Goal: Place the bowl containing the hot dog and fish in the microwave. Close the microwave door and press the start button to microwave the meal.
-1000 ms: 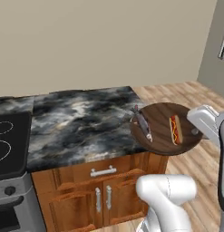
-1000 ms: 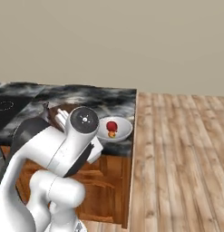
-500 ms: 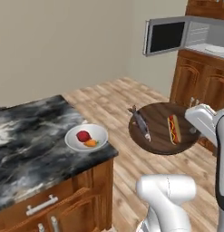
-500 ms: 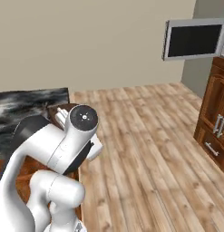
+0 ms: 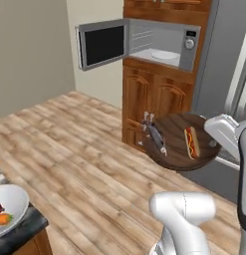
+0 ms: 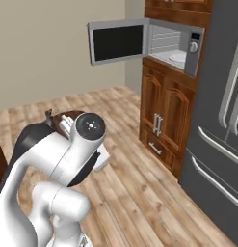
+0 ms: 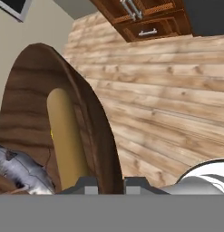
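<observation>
Wooden bowl (image 5: 180,143) carried level in the air below and in front of the open microwave (image 5: 162,44), fingers (image 7: 88,185) pinching its rim so the hot dog (image 5: 191,142) and fish (image 5: 156,135) stay inside for loading

White bowl (image 5: 10,209) on counter; fridge (image 6: 221,120) right

The microwave door (image 5: 102,44) stands swung wide to the left, leaving the mouth of the microwave (image 5: 162,44) open from the front, with a white turntable plate (image 5: 165,55) low on its floor. Bare wooden floor (image 5: 69,144) lies open before the cabinets (image 5: 152,99). The dark fridge (image 6: 221,120) walls off the right side.
</observation>
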### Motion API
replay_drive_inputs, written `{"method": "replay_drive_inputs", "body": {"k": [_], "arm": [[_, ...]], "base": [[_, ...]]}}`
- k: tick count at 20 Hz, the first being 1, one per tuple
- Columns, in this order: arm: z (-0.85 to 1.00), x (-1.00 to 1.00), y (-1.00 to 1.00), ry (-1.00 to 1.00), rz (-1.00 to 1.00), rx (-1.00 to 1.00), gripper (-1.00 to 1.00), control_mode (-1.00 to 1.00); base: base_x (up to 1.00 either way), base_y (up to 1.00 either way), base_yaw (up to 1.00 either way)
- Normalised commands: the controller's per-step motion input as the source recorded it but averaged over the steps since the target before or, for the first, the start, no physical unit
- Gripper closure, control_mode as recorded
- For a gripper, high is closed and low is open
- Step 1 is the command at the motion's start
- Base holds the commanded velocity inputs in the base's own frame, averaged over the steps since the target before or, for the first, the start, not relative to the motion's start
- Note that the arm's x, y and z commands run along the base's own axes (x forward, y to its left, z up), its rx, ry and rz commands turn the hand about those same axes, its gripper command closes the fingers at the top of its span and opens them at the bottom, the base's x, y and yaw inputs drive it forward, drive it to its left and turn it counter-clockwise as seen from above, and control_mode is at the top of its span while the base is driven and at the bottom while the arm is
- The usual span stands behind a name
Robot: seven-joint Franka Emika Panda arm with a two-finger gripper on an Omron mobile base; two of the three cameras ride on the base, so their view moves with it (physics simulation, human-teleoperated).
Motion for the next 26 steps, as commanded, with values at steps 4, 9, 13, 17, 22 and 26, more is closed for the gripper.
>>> {"method": "replay_drive_inputs", "body": {"k": [4, 9, 13, 17, 22, 26], "arm": [[0.00, 0.00, 0.00, 0.00, 0.00, 0.00, 1.00, 1.00], [0.00, 0.00, 0.00, 0.00, 0.00, 0.00, 1.00, 1.00], [0.00, 0.00, 0.00, 0.00, 0.00, 0.00, 1.00, 1.00], [0.00, 0.00, 0.00, 0.00, 0.00, 0.00, 1.00, 1.00], [0.00, 0.00, 0.00, 0.00, 0.00, 0.00, 1.00, 1.00], [0.00, 0.00, 0.00, 0.00, 0.00, 0.00, 1.00, 1.00]], "base": [[0.67, -0.20, -0.34], [0.74, 0.02, -0.26], [0.80, 0.26, -0.25], [0.85, 0.43, -0.27], [0.84, 0.42, -0.28], [0.85, 0.38, -0.29]]}}
